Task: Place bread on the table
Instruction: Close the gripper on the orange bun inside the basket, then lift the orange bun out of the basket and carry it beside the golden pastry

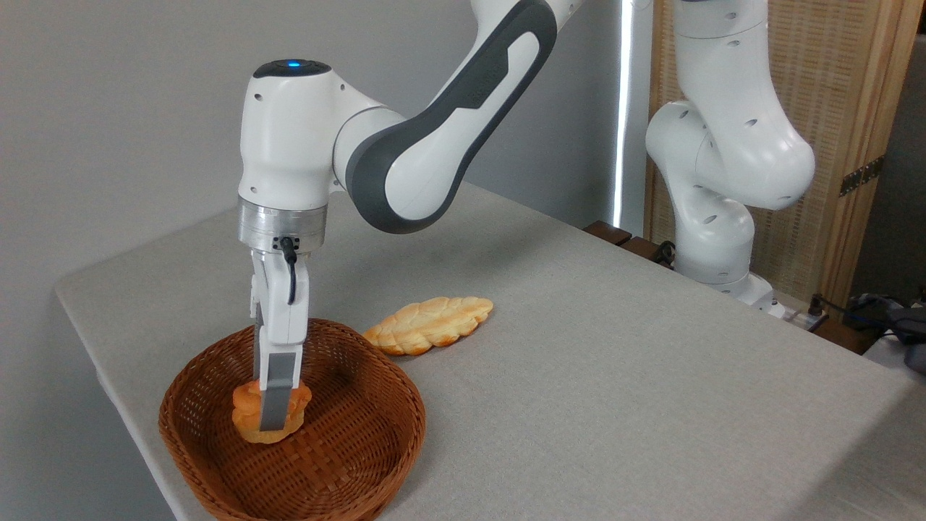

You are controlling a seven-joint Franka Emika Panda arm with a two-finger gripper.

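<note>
The small round orange-golden bread (247, 412) with a paler base is seen inside the brown wicker basket (362, 441), which stands near the front left corner of the counter (615, 376) covered in light grey woven cloth. The white arm's two-finger gripper (273, 416) is pointed down into the basket at a tilt, and its jaws are set across the bun, the near grey finger (278, 391) lying over the bun's front face; the far fingertip is hidden, so whether the bun is firmly gripped cannot be confirmed. Whether the bun is resting on the basket floor or is lifted just clear of it cannot be told. The bun is round, so no long axis governs the grasp. The bare cloth is reached only over the basket rim, so a lift before any sideways travel is judged necessary. A longer, paler flat braided loaf (431, 324) lies on the cloth just behind the basket and to its right.
</note>
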